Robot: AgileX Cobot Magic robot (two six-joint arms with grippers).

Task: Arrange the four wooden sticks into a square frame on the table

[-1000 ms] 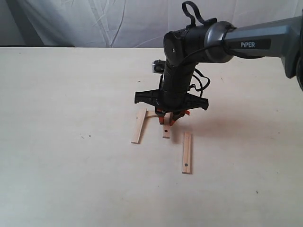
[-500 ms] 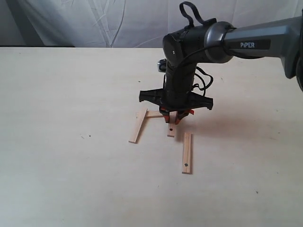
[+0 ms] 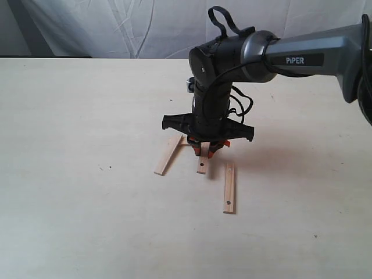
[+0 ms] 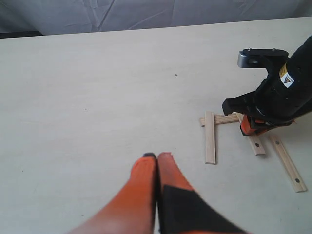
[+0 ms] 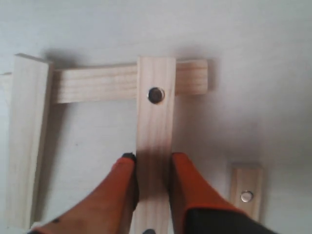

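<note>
My right gripper (image 5: 153, 158) is shut on a holed wooden stick (image 5: 156, 122), its fingers clamping the stick's two long edges. That stick's far end lies over a plain stick (image 5: 97, 84) set crosswise. Another plain stick (image 5: 27, 141) overlaps the crosswise one at its other end. In the exterior view the held stick (image 3: 202, 164) sits under the gripper (image 3: 206, 152), the slanted plain stick (image 3: 167, 154) to its left, and a loose holed stick (image 3: 229, 187) to its right on the table (image 3: 87, 221). My left gripper (image 4: 157, 156) is shut and holds nothing, hovering over bare tabletop.
The right arm (image 3: 279, 49) reaches in from the right and hides most of the crosswise stick in the exterior view. A white cloth backdrop (image 3: 116, 26) hangs behind the table's far edge. Tiny dark specks (image 3: 110, 168) mark the tabletop.
The right gripper shifted right, then back left, carrying the holed stick. The plain stick on the left has swung its near end further left. The loose holed stick has stayed put.
</note>
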